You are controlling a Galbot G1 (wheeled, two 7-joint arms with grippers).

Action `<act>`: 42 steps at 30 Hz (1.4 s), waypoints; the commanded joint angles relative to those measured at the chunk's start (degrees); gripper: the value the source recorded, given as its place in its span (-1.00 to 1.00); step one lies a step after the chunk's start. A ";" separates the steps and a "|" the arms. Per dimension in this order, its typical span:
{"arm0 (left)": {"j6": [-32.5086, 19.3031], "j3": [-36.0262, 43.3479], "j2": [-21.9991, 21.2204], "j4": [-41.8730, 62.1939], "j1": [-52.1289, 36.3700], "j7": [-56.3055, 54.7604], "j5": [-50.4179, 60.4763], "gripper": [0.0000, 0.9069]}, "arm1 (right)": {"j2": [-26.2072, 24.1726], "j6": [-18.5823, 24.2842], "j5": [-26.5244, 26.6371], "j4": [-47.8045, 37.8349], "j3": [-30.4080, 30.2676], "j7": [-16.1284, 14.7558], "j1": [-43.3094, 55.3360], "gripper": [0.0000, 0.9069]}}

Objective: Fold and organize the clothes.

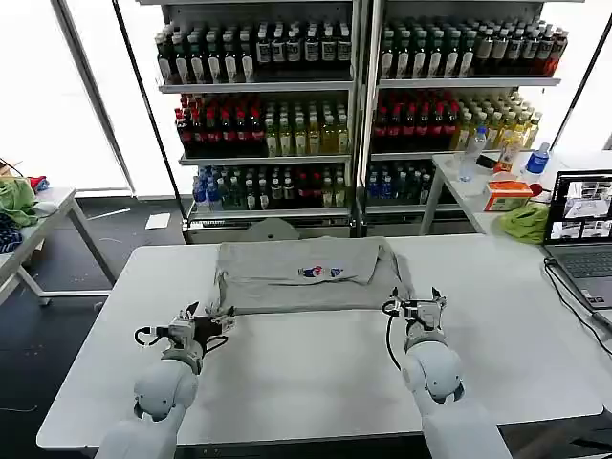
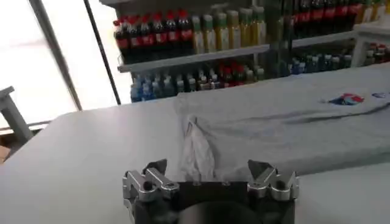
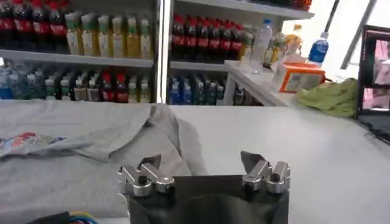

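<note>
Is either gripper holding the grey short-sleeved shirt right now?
No: both the left gripper and right gripper are open at the grey short-sleeved shirt's near edge.

Soft matt grey cloth shirt (image 1: 304, 274) on a smooth white table (image 1: 306, 373), silvery metal fingers (image 2: 146, 181)

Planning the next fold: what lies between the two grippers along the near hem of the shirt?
In the head view, only the grey shirt hem and bare white table lie between the left gripper and right gripper.
</note>
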 commanded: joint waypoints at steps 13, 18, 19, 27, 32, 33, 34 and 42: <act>-0.51 -0.08 -0.44 2.05 -0.35 -0.12 0.12 1.00 | 0.86 1.31 1.22 -4.12 0.09 -0.42 -0.77 0.91; -0.16 0.07 -0.48 2.32 -0.01 -0.07 0.21 -0.22 | 1.39 1.35 1.86 -5.79 0.10 -1.07 -0.71 0.60; -0.14 0.03 -0.53 2.42 0.04 -0.08 0.23 -0.22 | 1.41 1.36 2.01 -6.13 0.08 -1.17 -0.70 0.60; -0.15 0.06 -0.41 2.55 0.49 0.24 0.25 -1.00 | 1.66 2.93 2.01 -6.91 -0.01 -2.80 -2.40 -1.00; -0.20 0.26 -0.74 2.98 0.44 0.32 0.51 -1.00 | 1.56 2.83 1.84 -4.46 -0.25 -2.80 -3.59 -1.00; -0.23 0.30 -0.77 3.03 0.46 0.34 0.61 -1.00 | 1.50 2.84 1.83 -4.08 -0.26 -2.77 -3.70 -1.00; -0.32 0.36 -0.80 3.04 0.54 0.44 0.75 -1.00 | 1.46 2.83 1.82 -3.58 -0.26 -2.81 -3.88 -1.00; -0.56 0.20 -0.65 0.92 1.85 1.34 0.74 -1.00 | 1.08 2.49 1.78 0.00 -0.15 -2.62 -5.78 -1.00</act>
